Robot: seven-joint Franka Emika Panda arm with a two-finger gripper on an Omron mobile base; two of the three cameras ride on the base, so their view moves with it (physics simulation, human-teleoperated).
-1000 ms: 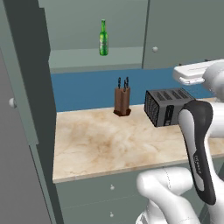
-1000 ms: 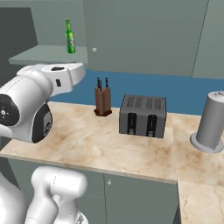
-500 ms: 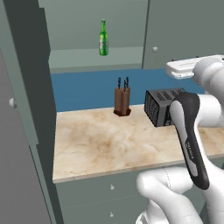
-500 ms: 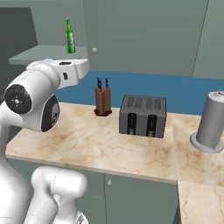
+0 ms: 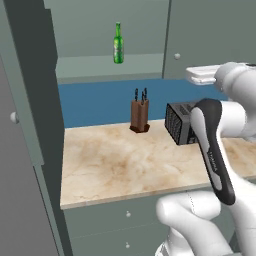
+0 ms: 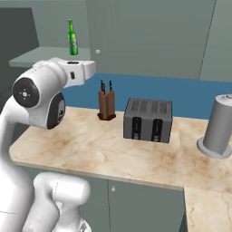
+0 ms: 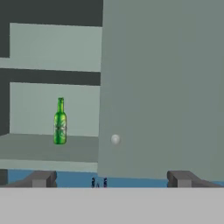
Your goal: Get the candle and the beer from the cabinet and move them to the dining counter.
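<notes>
The beer [image 7: 60,121] stands upright on the bottom board of the open cabinet [image 5: 110,67], about midway between that board's front and back edges and toward its right end, close to the shut right-hand door [image 7: 166,87] with its round knob [image 7: 115,139]. The gripper [image 7: 111,178] has its jaws spread wide and carries nothing. In the hand view the bottle sits left of the midline between the fingertips and higher, well apart from them and farther in. Its long axis runs vertical, so a level, sideways grasp on the body looks apt. The likely next move calls for shifting left and up, then forward, keeping clear of the door edge just beside the bottle. No candle can be made out on the shelf.
</notes>
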